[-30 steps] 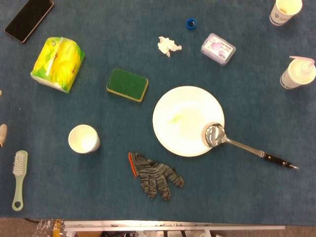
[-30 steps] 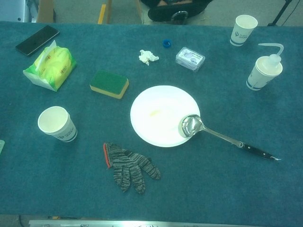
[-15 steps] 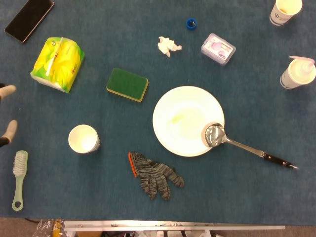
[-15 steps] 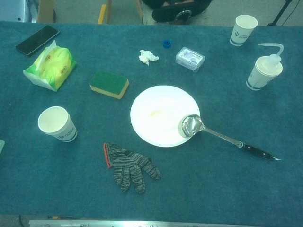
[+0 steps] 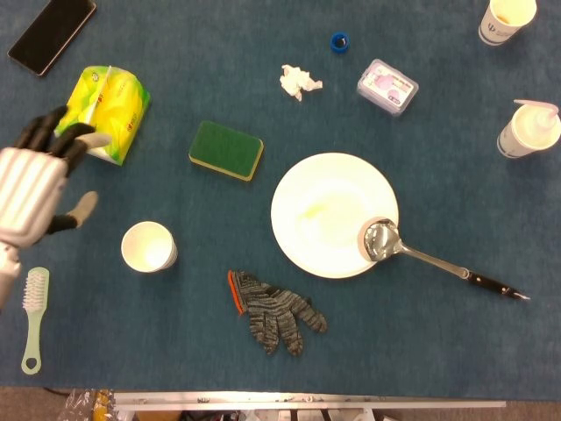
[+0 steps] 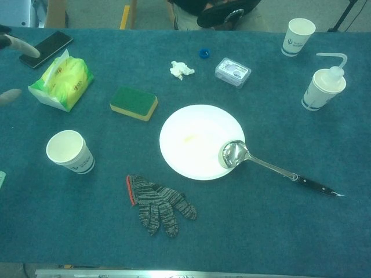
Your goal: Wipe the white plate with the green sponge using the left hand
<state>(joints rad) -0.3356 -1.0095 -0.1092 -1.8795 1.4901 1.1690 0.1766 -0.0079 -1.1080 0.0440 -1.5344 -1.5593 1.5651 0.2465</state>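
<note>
- Left hand (image 5: 35, 189) by the table's left edge, fingers spread, holding nothing; right hand not visible.
- Risk: reaching over, it could clip the tissue pack (image 5: 102, 114) or paper cup (image 5: 149, 246), both near its path.
- Green sponge (image 5: 226, 150) sits left of centre, green side up, long axis running left-far to right-near, pointing roughly at the white plate (image 5: 329, 206).
- Ladle (image 5: 412, 250) rests on plate's right rim; wiping w/ sponge may knock it off.
</note>
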